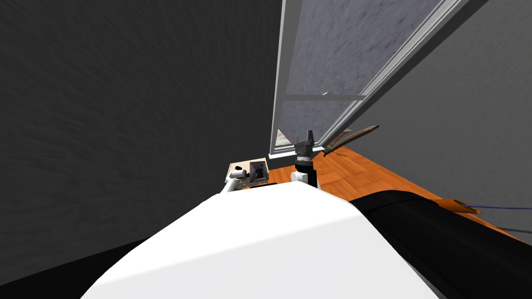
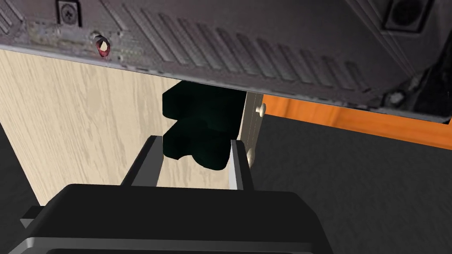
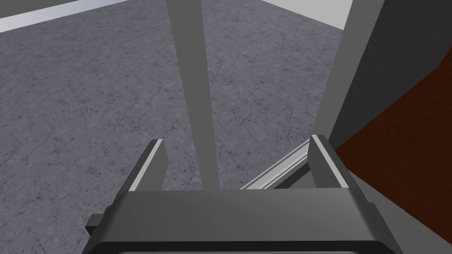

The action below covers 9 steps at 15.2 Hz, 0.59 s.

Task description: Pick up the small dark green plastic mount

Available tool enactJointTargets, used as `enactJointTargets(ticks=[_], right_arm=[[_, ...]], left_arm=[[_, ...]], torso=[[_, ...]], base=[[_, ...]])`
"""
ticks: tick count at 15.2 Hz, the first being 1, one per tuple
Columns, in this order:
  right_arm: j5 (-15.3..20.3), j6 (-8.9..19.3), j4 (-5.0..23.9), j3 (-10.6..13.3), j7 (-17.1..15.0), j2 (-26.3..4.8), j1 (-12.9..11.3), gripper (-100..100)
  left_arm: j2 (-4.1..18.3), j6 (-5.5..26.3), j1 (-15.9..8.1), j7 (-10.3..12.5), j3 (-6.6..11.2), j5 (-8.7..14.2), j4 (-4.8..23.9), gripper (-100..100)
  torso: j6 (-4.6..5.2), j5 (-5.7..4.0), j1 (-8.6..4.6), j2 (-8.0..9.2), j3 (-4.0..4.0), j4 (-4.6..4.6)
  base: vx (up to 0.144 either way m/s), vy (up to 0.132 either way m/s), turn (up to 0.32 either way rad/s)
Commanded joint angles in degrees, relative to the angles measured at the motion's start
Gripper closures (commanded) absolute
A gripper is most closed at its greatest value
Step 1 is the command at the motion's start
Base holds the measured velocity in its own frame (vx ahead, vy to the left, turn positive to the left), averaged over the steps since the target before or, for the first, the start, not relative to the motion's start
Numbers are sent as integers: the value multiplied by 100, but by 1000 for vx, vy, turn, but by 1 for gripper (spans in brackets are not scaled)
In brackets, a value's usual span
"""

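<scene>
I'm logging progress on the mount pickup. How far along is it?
Done: the left gripper is at the dark green mount, by a grey vented device on the light wood top. In hand: its fingers press the mount's sides. Left: lifting it away; no lift is evident. The right gripper is open.

My left gripper point(image 2: 194, 141) has a dark, boxy body with round corners. Two thin grey fingers point(image 2: 149, 164) with pale edges stick out of it. My right gripper point(image 3: 237, 140) looks the same. My right arm point(image 1: 304, 177) is white with a black joint. My left arm point(image 1: 229, 187) is white too.
</scene>
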Motion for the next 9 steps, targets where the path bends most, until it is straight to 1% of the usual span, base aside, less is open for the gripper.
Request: enactJointTargets(ticks=[1, 3, 4, 8, 9], right_arm=[[0, 0, 0, 0, 0, 0, 0, 0], [0, 0, 0, 0, 0, 0, 0, 0], [0, 0, 0, 0, 0, 0, 0, 0], [0, 0, 0, 0, 0, 0, 0, 0], [0, 0, 0, 0, 0, 0, 0, 0]], left_arm=[[0, 0, 0, 0, 0, 0, 0, 100], [-2, 9, 3, -2, -2, 1, 1, 100], [20, 175, -8, 18, -12, 17, -121, 100], [62, 459, -39, 47, -30, 44, -372, 100], [46, 361, -30, 40, -25, 31, -294, 100]], torso=[[0, 0, 0, 0, 0, 0], [2, 6, 7, -9, -6, -2], [2, 6, 7, -11, -6, -2], [5, 1, 6, -11, -2, 7], [4, 0, 5, -9, -1, 8]], base=[[0, 0, 0], [0, 0, 0], [10, 7, -34], [-5, 4, -9], [0, 0, 0]])
